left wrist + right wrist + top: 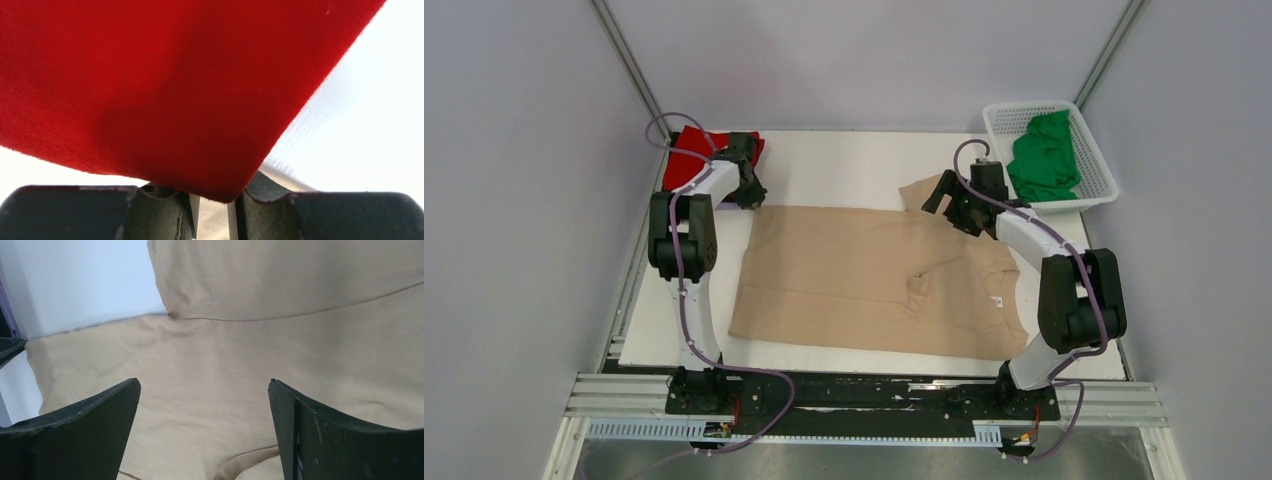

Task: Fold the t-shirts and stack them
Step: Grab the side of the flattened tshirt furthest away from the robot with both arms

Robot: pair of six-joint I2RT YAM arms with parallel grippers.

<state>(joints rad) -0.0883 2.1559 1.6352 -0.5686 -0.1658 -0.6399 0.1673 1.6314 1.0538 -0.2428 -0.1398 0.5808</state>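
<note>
A tan t-shirt (874,280) lies spread flat on the white board (844,165), collar toward the right. A folded red t-shirt (699,143) lies at the back left corner. My left gripper (750,195) is at the tan shirt's back left corner. In the left wrist view its jaws stand nearly together (214,192) with tan cloth (215,220) between them, and the red shirt (175,85) fills the view beyond. My right gripper (951,205) is open and empty just above the tan shirt's far sleeve. In the right wrist view (204,382) tan cloth (225,350) lies beneath it.
A white basket (1024,107) at the back right holds a crumpled green t-shirt (1044,160). Grey walls enclose the board on three sides. Bare white board shows behind the tan shirt (85,285) and along its front edge.
</note>
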